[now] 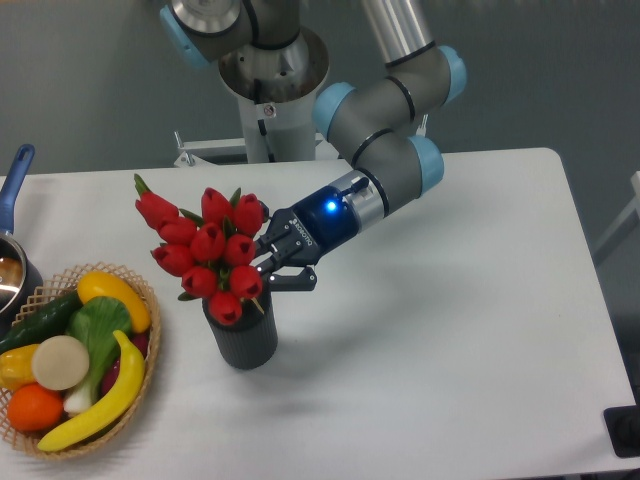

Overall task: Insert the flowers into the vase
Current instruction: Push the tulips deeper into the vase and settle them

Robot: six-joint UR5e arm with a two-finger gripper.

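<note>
This looks like a robotics lab, staged for a household demonstration. A plain white table (pixel 450 330) fills most of the frame against a bare grey wall (pixel 80 70), with no home furnishings in sight. At upper centre a grey industrial arm (pixel 385 150) with blue joint caps rises from a metal pedestal (pixel 270 110). At lower left, a wicker basket (pixel 148 375) holds glossy, toy-like fruit and vegetables, props more than groceries.

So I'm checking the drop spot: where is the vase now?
The vase stands left of centre on the table, just right of the wicker basket, directly under the flowers held by the pincer.
</note>
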